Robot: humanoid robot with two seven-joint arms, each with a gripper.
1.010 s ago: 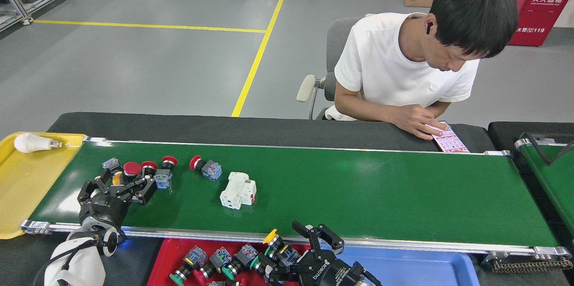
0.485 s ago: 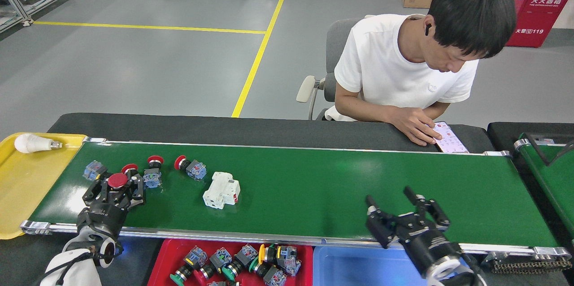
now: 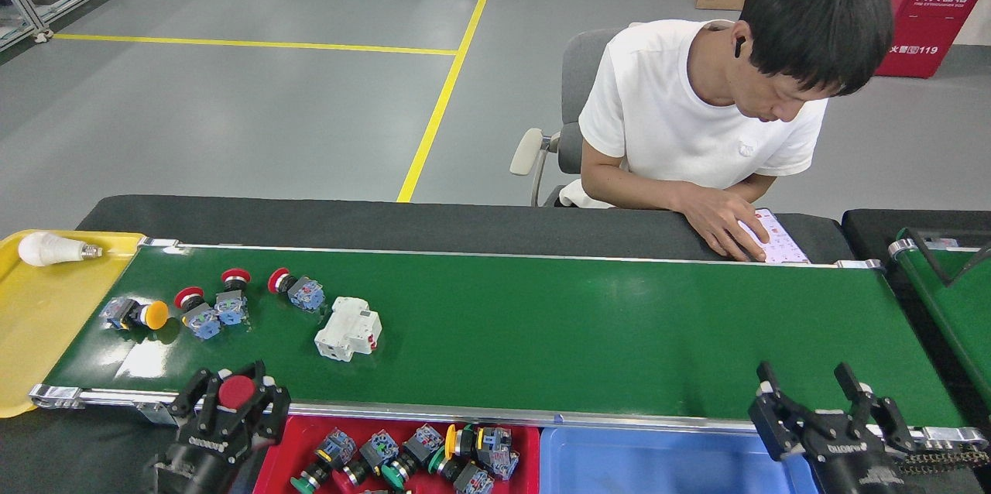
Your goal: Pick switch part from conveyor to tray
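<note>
The red-capped switch part [image 3: 236,392] sat between the fingers of the left end effector [image 3: 232,405], clamped there with its red button face turned up toward the head view. Its body was hidden below the cap, so its long axis seemed to run down into the grip, though that could not be confirmed. It hung just over the near rail of the conveyor [image 3: 542,324], at the left corner of the tray [image 3: 288,440]. The tray's open floor lay to the right of and slightly nearer than the held part, already carrying a row of switches [image 3: 402,459]. The coming move therefore looked like a short shift rightward and down over the tray rim. The left arm was plainly the nearer one. The right end effector [image 3: 824,409] stood well apart at the conveyor's far right end, fingers spread and holding nothing.
</note>
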